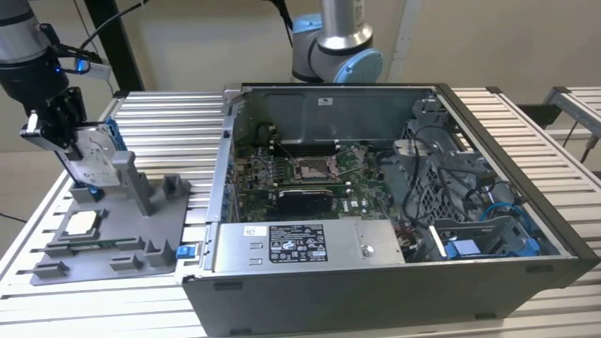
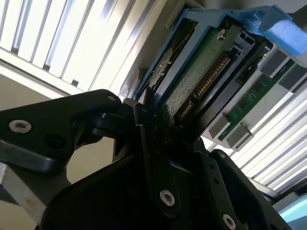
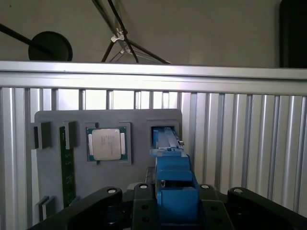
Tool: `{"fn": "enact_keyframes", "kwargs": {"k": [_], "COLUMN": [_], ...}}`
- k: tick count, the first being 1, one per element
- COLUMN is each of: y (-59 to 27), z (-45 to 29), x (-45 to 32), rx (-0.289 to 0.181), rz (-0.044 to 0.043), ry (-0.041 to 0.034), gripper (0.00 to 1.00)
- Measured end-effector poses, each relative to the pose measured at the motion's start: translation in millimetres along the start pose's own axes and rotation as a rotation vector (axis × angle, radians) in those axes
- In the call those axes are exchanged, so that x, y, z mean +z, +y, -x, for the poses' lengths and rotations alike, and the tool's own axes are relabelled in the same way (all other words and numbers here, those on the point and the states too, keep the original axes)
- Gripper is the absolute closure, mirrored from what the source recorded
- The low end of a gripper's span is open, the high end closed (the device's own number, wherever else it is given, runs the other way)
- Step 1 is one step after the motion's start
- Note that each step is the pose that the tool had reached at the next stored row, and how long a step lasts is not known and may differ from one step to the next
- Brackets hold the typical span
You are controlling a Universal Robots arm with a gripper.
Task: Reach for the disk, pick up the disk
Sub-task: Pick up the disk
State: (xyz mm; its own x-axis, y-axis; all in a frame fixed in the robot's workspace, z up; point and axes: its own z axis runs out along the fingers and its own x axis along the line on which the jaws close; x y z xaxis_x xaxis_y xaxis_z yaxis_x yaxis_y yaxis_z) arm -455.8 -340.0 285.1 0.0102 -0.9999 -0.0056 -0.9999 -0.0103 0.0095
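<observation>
- computer case [image 1: 376, 303] just beside the tray [image 1: 155, 211], on the exterior view's right
- chip [image 1: 80, 222] in the tray's near part
- disk [image 1: 94, 160] upright at the tray's far end

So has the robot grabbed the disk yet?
Yes! The reaching looks done: the gripper is shut on the disk, clamping its blue-framed edge. The lifting is the part in hand. The disk's lower end sits close over the grey holder, so I cannot tell whether it is fully clear of it.

We can see part of the disk's [image 2: 201, 81] gripped end behind the gripper [image 2: 165, 132]. The exterior view's top edge cuts off the arm [image 1: 21, 42].
</observation>
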Motion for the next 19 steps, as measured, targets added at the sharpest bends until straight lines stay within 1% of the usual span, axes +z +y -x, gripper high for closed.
{"fn": "enact_keyframes", "kwargs": {"k": [3, 4, 6, 11, 14, 19], "y": [0.0, 0.0, 0.0, 0.0, 0.1, 0.3], "z": [0.0, 0.0, 0.1, 0.0, 0.0, 0.1], "x": [-0.5, -0.5, -0.7, -0.9, -7.0, -23.3], "rx": [0.000, 0.000, 0.000, 0.000, 0.000, 0.000], "rz": [0.0003, 0.0001, -0.0006, -0.0006, -0.0005, -0.0005], "ry": [0.0037, 0.0037, 0.0009, 0.0008, 0.0008, 0.0009], "gripper": [1.00, 1.00, 1.00, 1.00, 1.00, 1.00]}}
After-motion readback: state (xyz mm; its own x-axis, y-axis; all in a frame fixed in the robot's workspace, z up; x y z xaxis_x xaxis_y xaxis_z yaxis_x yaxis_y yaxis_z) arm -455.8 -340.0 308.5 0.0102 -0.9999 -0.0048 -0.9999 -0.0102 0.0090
